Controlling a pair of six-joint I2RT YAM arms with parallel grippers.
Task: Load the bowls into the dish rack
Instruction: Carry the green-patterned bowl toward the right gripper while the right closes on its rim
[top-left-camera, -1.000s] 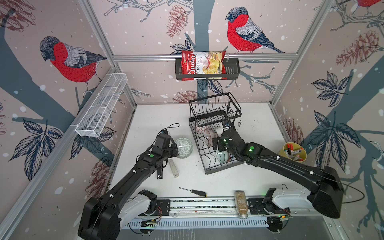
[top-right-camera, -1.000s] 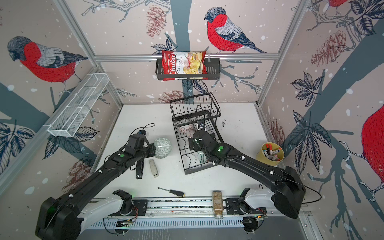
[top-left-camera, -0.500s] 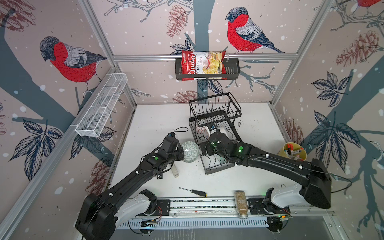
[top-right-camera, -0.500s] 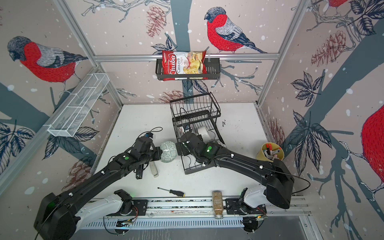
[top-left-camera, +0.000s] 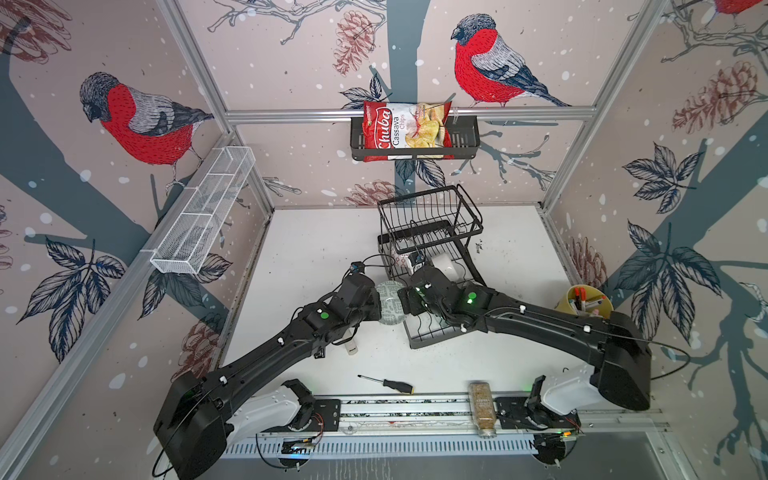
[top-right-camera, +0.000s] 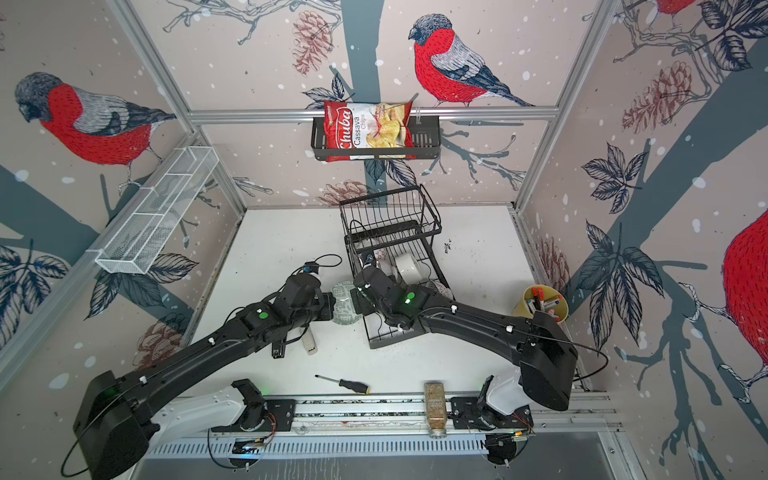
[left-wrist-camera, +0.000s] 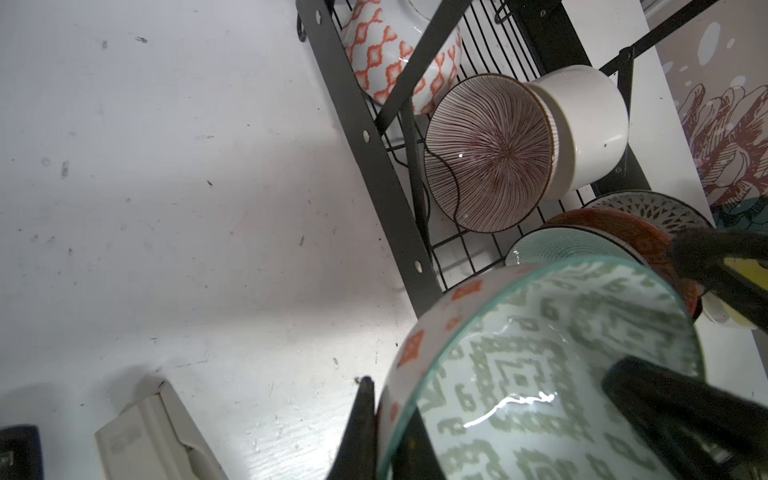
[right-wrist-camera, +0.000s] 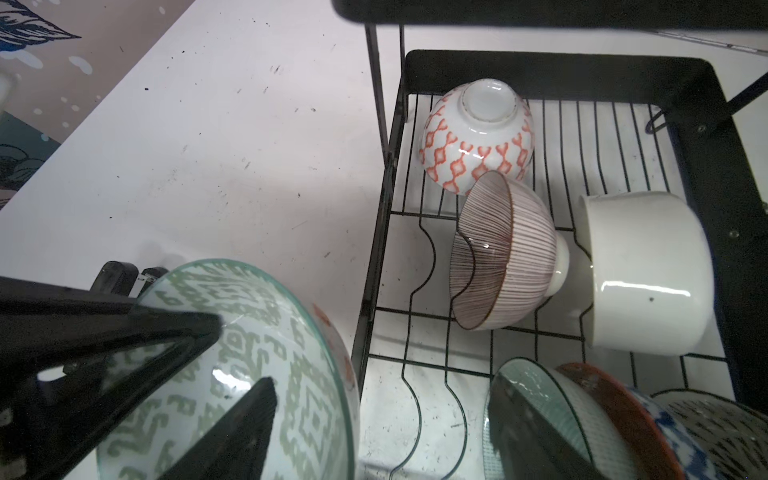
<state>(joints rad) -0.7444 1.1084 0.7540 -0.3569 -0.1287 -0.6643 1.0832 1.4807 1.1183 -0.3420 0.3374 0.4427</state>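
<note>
Left wrist view first: your left gripper (left-wrist-camera: 388, 411) is pinched tight on the near rim of the green-patterned bowl (left-wrist-camera: 540, 374). It holds the bowl up off the white table (left-wrist-camera: 166, 208), just outside the left edge of the dish rack (left-wrist-camera: 380, 174). Moving right, the right gripper (right-wrist-camera: 382, 386) has its jaws wide and astride the opposite rim, one finger inside, one outside, not yet biting. Watch this bit. Release on the left before the right clamps and that glazed bowl drops onto the table or the rack's frame. Close off-centre and it twists between two grips. Further right, the striped bowl (right-wrist-camera: 507, 257) leans against the white bowl (right-wrist-camera: 648, 270), so a careless swing in knocks both. Aim for the bare wires along the rack's left edge.
</note>
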